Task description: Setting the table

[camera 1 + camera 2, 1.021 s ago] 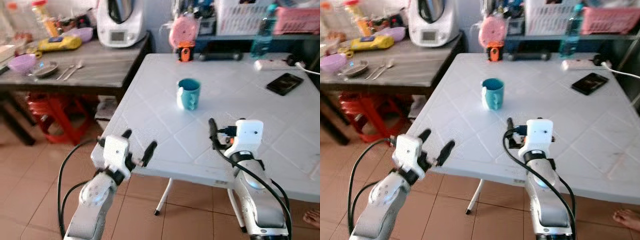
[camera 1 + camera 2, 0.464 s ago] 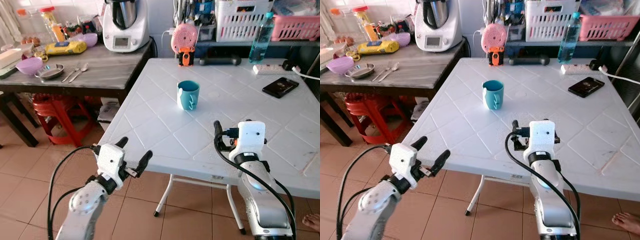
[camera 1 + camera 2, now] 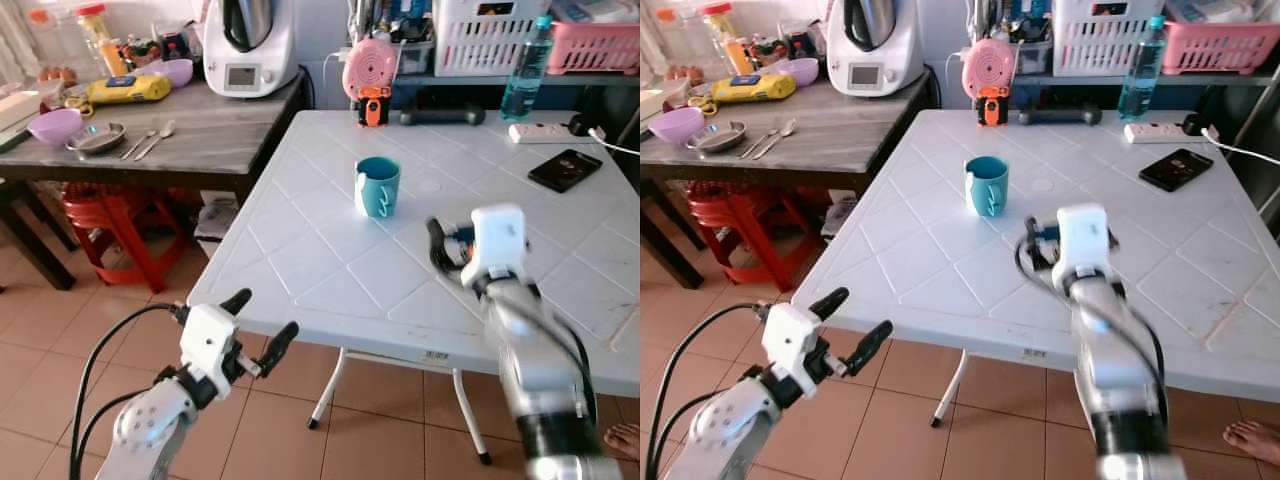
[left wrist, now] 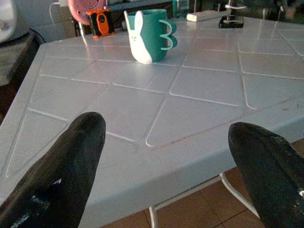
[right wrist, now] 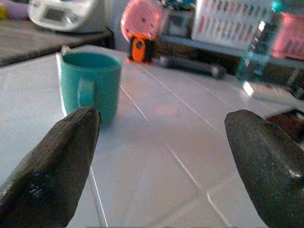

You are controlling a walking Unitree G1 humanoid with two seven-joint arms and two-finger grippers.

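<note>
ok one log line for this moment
right claw: open, over white table near teal mug | left claw: open, at table edge | mug: untouched

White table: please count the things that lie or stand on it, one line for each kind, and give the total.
Teal mug: 1
Black phone: 1
White power strip: 1
Orange and black gadget: 1
Dark rod-shaped thing: 1
Total: 5

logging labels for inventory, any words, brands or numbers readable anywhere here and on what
None can be read.
Sticker under the white table edge: too small.
Yellow packet on the side table: print blurred.
Kitchen machine screen: no legible digits.
Teal mug: a white rabbit shape, no text.
</note>
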